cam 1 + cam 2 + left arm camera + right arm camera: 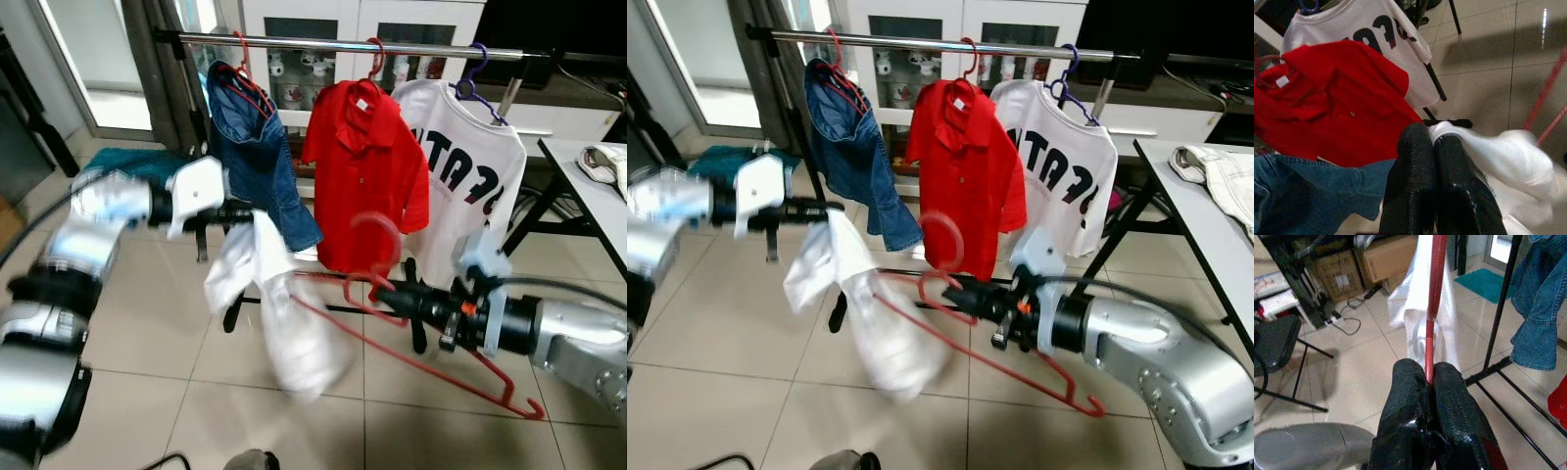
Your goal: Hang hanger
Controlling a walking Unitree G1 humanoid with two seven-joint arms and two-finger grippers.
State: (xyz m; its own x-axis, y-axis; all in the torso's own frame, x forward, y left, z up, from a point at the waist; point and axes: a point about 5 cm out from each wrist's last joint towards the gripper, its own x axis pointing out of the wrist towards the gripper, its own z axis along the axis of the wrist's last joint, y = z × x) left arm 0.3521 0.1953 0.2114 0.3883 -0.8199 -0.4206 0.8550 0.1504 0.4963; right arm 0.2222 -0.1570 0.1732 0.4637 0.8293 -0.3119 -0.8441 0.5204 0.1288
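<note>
The right gripper (1429, 377) has its two black fingers pressed together on the thin bar of a red plastic hanger (411, 357), which runs straight out from between the fingertips in the right wrist view. In the head views this gripper (390, 291) is held low in front of the robot, with the hanger's hook curling up just above it and the long lower bar slanting down past it over the tiled floor (127, 392). A white garment (284, 313) is held up by the left gripper at the hanger's far end, away from the right gripper, and hangs blurred.

The left gripper (1436, 142) is raised on the other side of that garment, its fingers closed against each other with white cloth bunched right at their tips. In the left eye view it (240, 213) pinches the garment's upper edge.

Beyond both grippers stands a clothes rack with a metal rail (333, 43). Three pieces hang from the rail: a denim garment (260, 166) nearest the left gripper on a red hanger, a red polo shirt (362, 181) in the middle, and a white printed T-shirt (470, 186) on a purple hanger above the right gripper.

Behind the rack is a white glass-door cabinet (362, 29) with small items on its shelves, too small to identify. Out past the right arm, a grey table (588, 196) carries a folded pale cloth (607, 166).
</note>
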